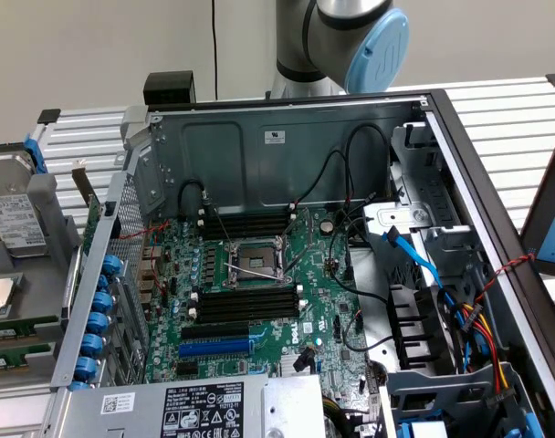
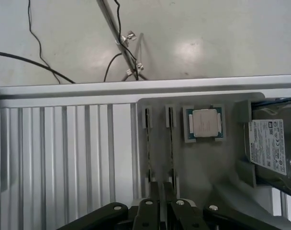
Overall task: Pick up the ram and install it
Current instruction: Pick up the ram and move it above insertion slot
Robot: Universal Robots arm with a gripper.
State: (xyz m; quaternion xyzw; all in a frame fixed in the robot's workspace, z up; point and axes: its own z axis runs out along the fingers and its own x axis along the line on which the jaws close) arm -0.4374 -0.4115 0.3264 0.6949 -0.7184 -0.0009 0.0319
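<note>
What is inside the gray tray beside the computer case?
The gray tray holds two ram sticks standing on edge, a processor and a hard drive. The gripper hides the tray beyond the sticks' ends.

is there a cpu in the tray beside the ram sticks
Yes, a cpu sits in its own tray recess beside two ram sticks standing on edge.

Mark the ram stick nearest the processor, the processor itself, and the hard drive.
ram stick [image 2: 172, 143]: wrist view, its thin edge, mid-length.
processor [image 2: 205, 123]: wrist view, centre of its metal lid.
hard drive [image 2: 269, 146]: wrist view, on its white label.
</note>
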